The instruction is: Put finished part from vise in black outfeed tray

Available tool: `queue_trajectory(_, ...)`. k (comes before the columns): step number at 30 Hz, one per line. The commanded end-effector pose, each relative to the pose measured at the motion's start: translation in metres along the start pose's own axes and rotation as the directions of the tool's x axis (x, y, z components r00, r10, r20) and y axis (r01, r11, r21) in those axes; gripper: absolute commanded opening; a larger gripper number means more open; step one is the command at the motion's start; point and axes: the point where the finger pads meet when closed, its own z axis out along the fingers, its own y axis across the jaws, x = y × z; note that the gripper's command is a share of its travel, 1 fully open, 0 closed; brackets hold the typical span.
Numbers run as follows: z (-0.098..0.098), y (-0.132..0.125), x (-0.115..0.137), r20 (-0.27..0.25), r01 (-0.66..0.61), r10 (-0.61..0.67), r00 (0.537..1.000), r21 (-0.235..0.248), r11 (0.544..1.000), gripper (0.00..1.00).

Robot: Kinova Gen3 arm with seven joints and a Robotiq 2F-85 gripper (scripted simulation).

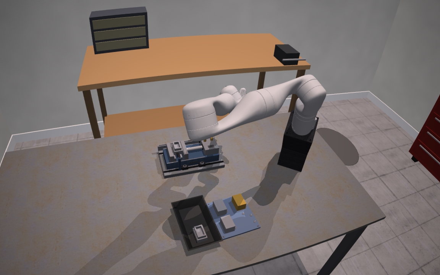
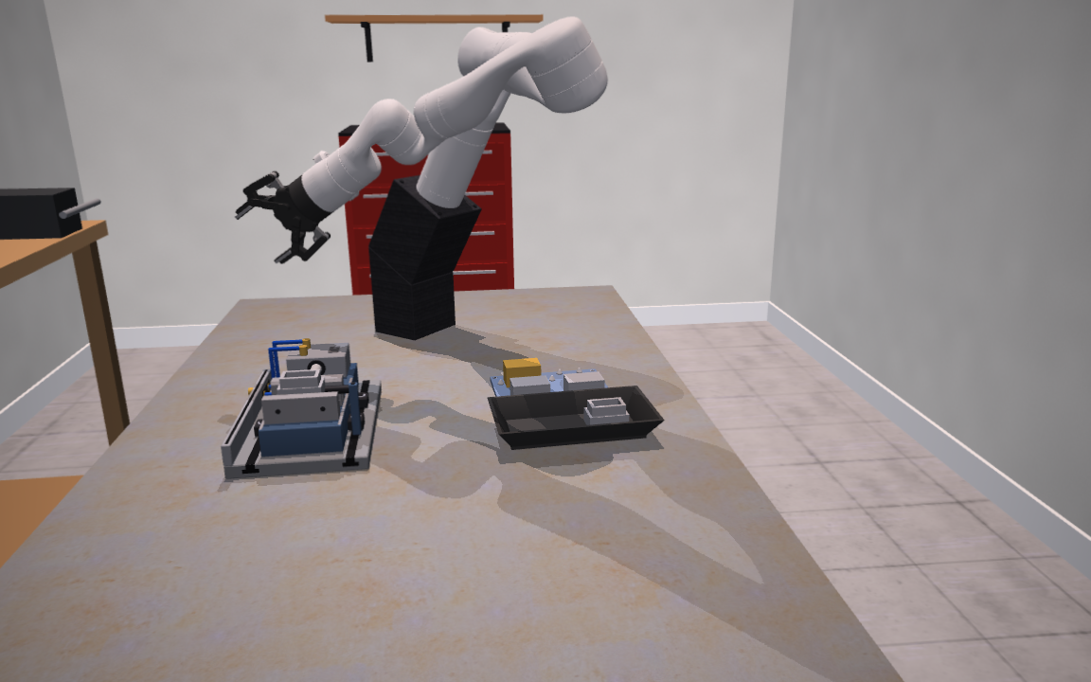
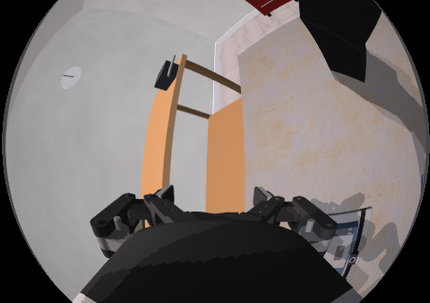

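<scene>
a: our gripper [image 2: 280, 222] hangs high over the far left edge of the surface [image 2: 414, 543], jaws spread fully wide and holding nothing. the finished part [image 2: 302, 370] sits in the vise [image 2: 303, 413], pocket up, well below us.

b: so we are on the approach. to do it well, we should turn the wrist until the jaws point straight down, centre over the part, and line the jaws up across the part's free sides, not the sides the vise presses on.

a: and come down slowly. we judge the vise bodies stand close on both sides, so wide jaws could catch on them.

b: the outfeed tray [image 1: 180, 219] has one block [image 1: 199, 232] at its near end; the far end looks free for ours.

a: what does each view give us?

b: the top view hides the gripper under the arm [image 1: 249, 105] but shows the tray's layout plainly. the exterior view shows the gripper's height and tilt. the wrist view looks mostly at the wall and the wooden bench [image 3: 158, 142], with only a corner of the vise at its lower right, so it cannot guide the descent yet.
</scene>
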Motion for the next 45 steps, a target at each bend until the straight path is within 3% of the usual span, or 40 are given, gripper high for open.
queue_trajectory(1, 0.000, -0.001, -0.001, -0.001, -0.011, 0.011, 1.000, -0.005, 1.000, 1.00)
queue_trajectory(45, -0.010, 0.007, -0.020, -0.040, -0.102, 0.099, 0.994, -0.070, 0.992, 1.00)
